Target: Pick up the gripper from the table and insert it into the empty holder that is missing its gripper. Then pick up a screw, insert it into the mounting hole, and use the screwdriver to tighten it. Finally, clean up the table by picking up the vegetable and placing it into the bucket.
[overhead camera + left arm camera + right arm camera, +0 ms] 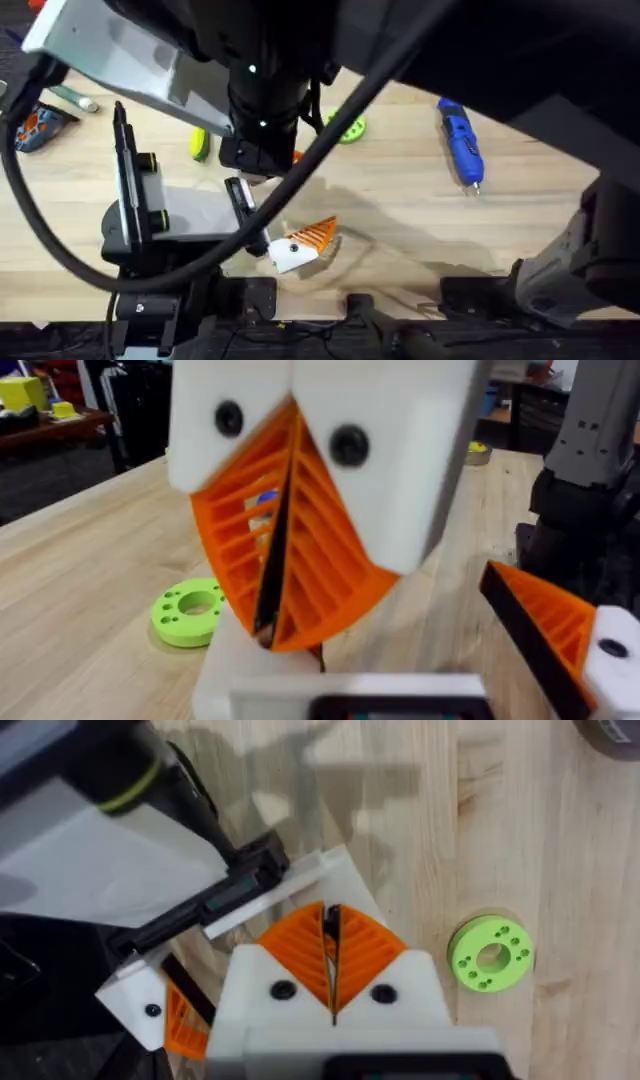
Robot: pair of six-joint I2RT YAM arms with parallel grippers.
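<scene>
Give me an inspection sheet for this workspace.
Surface: wooden table, bare at mid-right.
Job's things: screwdriver lying far right; vegetable lying left of centre.
Clutter: green disc; orange-and-blue item at the left edge; white bracket carrying an orange finger, near the front.
Grippers: right gripper shut, beside the disc.
Cables: black cable sweeping across the table.
Surroundings: yellow boxes on a side table.
</scene>
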